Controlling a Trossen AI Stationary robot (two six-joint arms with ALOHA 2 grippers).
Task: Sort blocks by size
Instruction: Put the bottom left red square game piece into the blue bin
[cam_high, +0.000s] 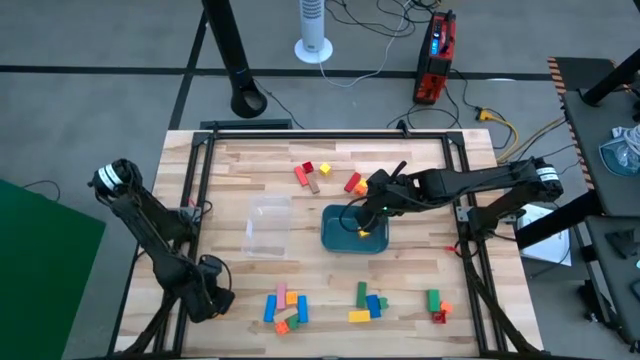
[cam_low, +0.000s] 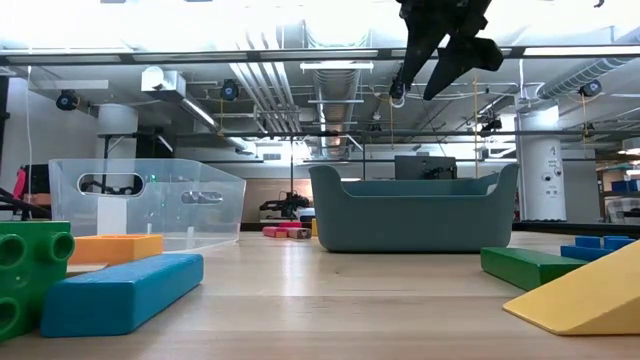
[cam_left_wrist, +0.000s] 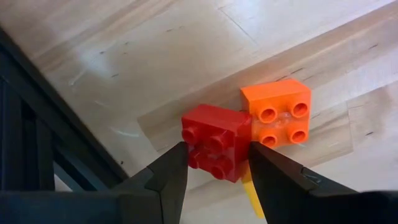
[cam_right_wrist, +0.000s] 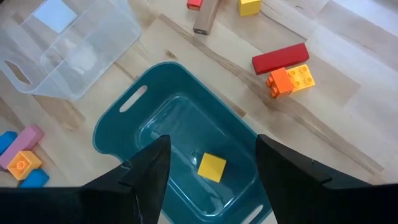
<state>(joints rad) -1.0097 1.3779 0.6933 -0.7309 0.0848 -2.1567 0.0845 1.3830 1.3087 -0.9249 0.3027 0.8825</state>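
The blocks lie in groups on the wooden table: some at the far side, and three clusters near the front edge. One yellow cube rests flat on the floor of the teal tray. My right gripper hangs open above that tray, well clear of it in the low view. My left gripper is closed on a red block at the near left. Beyond its fingertips an orange block lies on the table.
A clear plastic container stands left of the tray. A red bar with an orange and a yellow block lies beyond the tray's far right corner. Black frame rails run along the table's edges. Bare wood shows between tray and near clusters.
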